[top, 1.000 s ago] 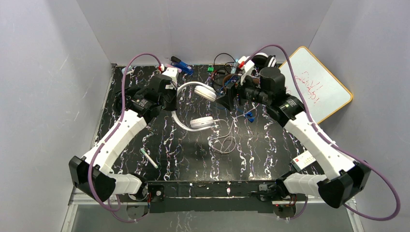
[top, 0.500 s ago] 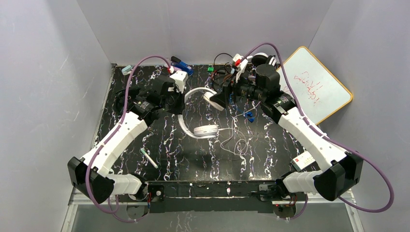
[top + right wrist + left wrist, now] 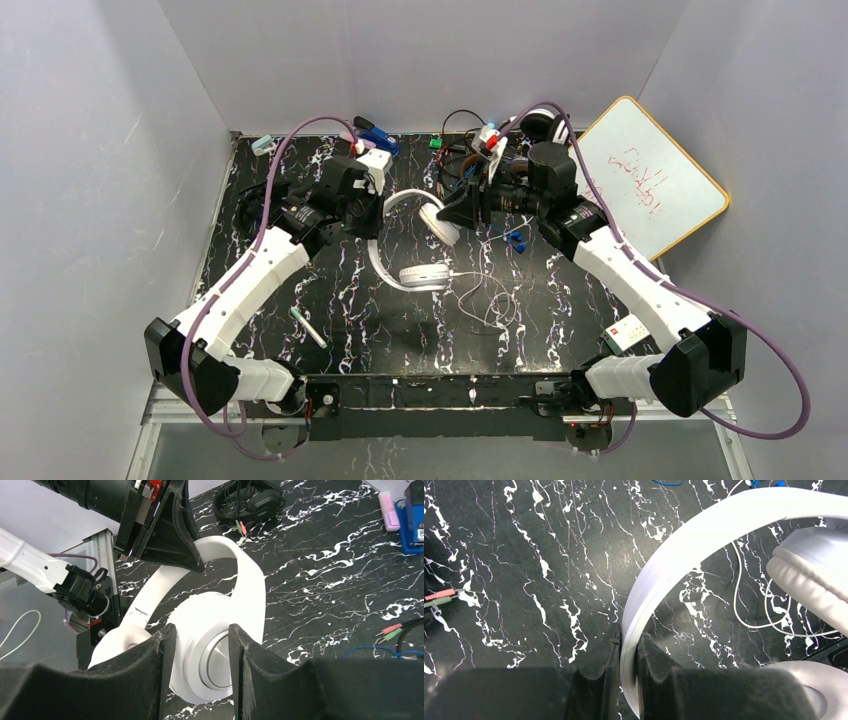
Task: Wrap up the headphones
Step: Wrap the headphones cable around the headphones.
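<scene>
The white headphones (image 3: 424, 275) are held up above the middle of the black marbled table, their thin white cord (image 3: 483, 297) looped to the right. My left gripper (image 3: 372, 215) is shut on the white headband (image 3: 664, 555), which passes between its fingers in the left wrist view, where the gripper (image 3: 628, 650) shows at the bottom. My right gripper (image 3: 452, 212) is shut on the upper ear cup (image 3: 210, 652), with one finger on each side of it in the right wrist view (image 3: 200, 630). A black headset (image 3: 250, 500) lies behind the left arm. No brown-cupped headset is clearly visible.
A whiteboard (image 3: 655, 180) leans at the right wall. A blue item (image 3: 378, 135), a green piece (image 3: 436, 143) and tangled cables with another headset (image 3: 545, 122) sit at the back. A pen (image 3: 308, 327) lies front left, a blue cable (image 3: 515, 240) right of centre.
My left gripper has carried the white headphones to the right and a little nearer. The loose cord has bunched up more to the right of the lower ear cup.
</scene>
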Controlling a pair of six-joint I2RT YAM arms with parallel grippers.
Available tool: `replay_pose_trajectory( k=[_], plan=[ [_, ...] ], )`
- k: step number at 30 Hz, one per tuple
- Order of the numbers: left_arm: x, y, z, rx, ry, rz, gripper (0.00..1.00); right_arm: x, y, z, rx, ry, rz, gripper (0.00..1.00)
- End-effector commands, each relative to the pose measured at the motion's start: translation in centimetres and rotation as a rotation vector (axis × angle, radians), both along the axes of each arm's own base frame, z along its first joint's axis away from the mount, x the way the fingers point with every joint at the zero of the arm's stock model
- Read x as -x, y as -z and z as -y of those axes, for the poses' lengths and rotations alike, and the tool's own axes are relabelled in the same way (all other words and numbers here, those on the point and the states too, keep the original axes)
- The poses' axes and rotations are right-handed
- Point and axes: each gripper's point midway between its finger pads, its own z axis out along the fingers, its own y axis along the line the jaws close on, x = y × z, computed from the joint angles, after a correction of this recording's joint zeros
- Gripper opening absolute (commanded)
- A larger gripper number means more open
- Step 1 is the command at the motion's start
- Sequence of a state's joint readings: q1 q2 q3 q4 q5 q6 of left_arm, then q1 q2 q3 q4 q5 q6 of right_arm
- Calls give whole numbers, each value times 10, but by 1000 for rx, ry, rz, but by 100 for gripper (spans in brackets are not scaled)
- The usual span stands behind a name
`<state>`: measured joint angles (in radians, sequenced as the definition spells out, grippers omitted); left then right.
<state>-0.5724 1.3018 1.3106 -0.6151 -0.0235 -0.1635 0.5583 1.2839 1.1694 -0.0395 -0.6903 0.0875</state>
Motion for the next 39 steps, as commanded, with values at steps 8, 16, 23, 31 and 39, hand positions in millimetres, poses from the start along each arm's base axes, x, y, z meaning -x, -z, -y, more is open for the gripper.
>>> replay_pose_trajectory(
  k=[8,16,23,31,39],
  plan=[
    [-13,-43,14,110,-22,94,0,29,2,-8,-60,-123,-88,49],
    [-15,-41,20,119,-25,80,0,34,10,-22,-45,-123,-126,51],
    [-16,-37,15,81,-55,97,0,21,7,-14,-21,6,-82,78],
    [-21,-27,-6,-7,-153,106,0,-4,0,9,15,238,-34,99],
    [-25,-21,1,47,-241,66,0,-11,0,-25,-28,475,-37,99]
  ],
)
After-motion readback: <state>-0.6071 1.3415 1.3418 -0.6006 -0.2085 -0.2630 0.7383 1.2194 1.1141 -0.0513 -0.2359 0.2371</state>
